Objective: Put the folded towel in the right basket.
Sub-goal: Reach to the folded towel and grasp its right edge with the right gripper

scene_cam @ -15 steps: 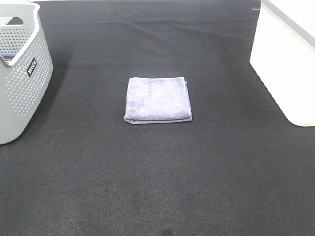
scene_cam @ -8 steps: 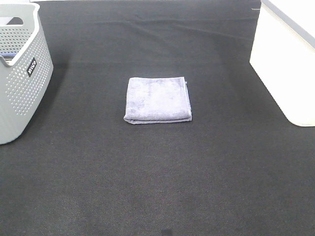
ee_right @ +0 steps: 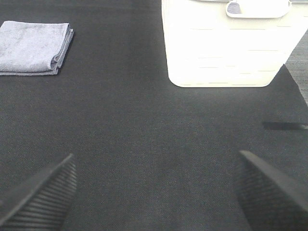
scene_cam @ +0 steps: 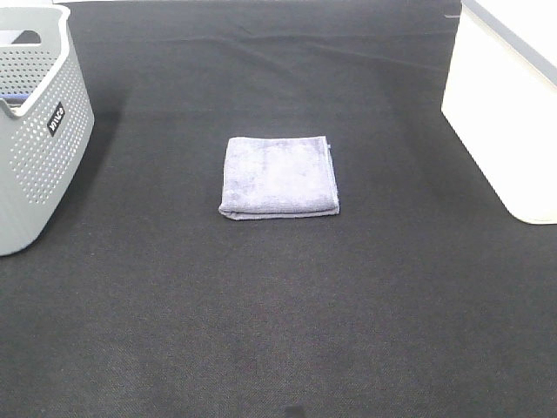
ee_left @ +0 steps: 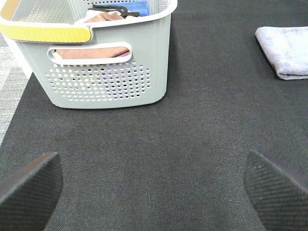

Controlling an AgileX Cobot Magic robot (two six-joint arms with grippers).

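A folded lavender-grey towel (scene_cam: 278,177) lies flat on the black mat in the middle of the table. It also shows in the left wrist view (ee_left: 285,51) and in the right wrist view (ee_right: 34,47). The right basket (scene_cam: 513,113) is white and stands at the right edge; the right wrist view (ee_right: 226,45) shows its wall. Neither gripper shows in the high view. My left gripper (ee_left: 154,192) is open and empty, well short of the towel. My right gripper (ee_right: 154,192) is open and empty, with the white basket ahead of it.
A grey perforated basket (scene_cam: 35,131) stands at the left edge; the left wrist view (ee_left: 101,62) shows folded cloths inside it. The black mat (scene_cam: 278,305) covers the table.
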